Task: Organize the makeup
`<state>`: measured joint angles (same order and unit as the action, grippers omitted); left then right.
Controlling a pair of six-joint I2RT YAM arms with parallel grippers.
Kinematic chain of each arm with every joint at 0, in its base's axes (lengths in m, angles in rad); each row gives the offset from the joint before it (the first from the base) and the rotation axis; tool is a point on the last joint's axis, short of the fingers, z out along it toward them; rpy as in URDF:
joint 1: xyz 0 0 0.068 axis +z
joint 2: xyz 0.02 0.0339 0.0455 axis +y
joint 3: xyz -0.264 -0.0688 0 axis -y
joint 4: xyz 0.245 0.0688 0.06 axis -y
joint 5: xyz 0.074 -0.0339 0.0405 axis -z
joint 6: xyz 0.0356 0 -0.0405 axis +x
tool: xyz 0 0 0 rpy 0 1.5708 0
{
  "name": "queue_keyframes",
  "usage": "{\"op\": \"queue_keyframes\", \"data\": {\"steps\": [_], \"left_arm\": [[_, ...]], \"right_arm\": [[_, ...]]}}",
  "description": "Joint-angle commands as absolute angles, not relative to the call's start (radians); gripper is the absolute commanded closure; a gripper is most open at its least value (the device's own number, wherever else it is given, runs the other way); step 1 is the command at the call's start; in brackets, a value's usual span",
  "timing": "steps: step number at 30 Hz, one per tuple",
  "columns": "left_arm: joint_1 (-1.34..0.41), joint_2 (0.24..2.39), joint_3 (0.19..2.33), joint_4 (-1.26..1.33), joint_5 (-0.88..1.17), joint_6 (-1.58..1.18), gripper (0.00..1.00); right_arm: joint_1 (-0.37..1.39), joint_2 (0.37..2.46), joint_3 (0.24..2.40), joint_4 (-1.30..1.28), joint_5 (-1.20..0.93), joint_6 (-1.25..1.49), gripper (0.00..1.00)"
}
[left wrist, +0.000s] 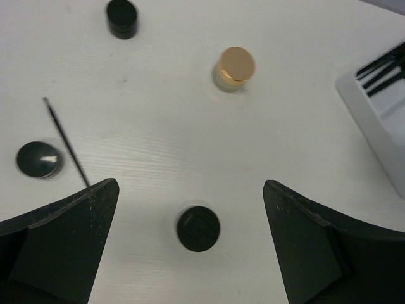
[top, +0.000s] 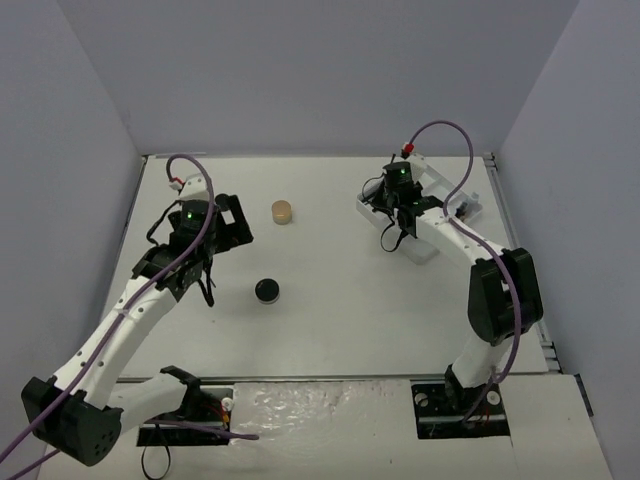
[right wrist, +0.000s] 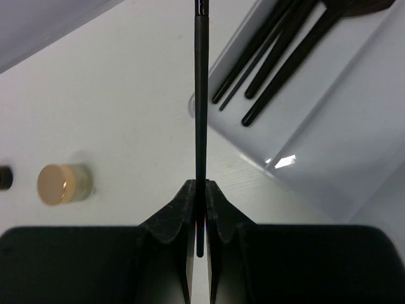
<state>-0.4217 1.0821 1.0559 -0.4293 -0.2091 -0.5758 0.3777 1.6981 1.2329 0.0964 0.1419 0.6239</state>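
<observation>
Makeup brush (right wrist: 200, 95), thin and black, sits clamped in the closed right gripper (right wrist: 199, 212) by the white tray (right wrist: 329, 152) corner, more black brushes (right wrist: 278, 57) inside it, left gripper (left wrist: 190, 190) spread wide, holding nothing, over a black pot (left wrist: 198, 228) near the tan jar (left wrist: 234, 68) on the white table (top: 340, 320), grey walls (top: 300, 70) around.

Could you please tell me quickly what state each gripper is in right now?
Left gripper: open, holding nothing.
Right gripper: closed on a thin black makeup stick.
</observation>
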Motion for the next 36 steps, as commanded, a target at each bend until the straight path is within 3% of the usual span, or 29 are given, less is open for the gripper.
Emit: {"op": "queue_keyframes", "data": {"steps": [1, 7, 10, 14, 17, 27, 36], "left_arm": [[-0.364, 1.033, 1.006, -0.573, -0.354, -0.551, 0.03], [-0.302, 1.004, 0.948, -0.604, -0.305, -0.571, 0.03], [-0.291, 1.005, 0.939, -0.614, -0.302, -0.580, 0.03], [-0.282, 1.014, 0.932, -0.620, -0.301, -0.591, 0.03], [-0.275, 1.027, 0.929, -0.622, -0.291, -0.602, 0.03], [-0.235, 1.199, 0.936, -0.566, -0.214, -0.682, 0.05], [-0.145, 1.414, 0.996, -0.475, -0.143, -0.744, 0.25]], "right_arm": [[0.290, 1.836, 1.380, 0.131, 0.233, 0.727, 1.00], [0.230, 2.030, 1.548, 0.122, 0.223, 0.797, 0.97], [0.224, 2.105, 1.616, 0.113, 0.209, 0.815, 0.84], [0.224, 2.150, 1.660, 0.107, 0.199, 0.823, 0.56], [0.224, 2.142, 1.664, 0.106, 0.192, 0.815, 0.47], [0.225, 1.811, 1.528, 0.101, 0.142, 0.666, 0.20], [0.224, 1.422, 1.258, 0.101, 0.067, 0.531, 0.12]]}}
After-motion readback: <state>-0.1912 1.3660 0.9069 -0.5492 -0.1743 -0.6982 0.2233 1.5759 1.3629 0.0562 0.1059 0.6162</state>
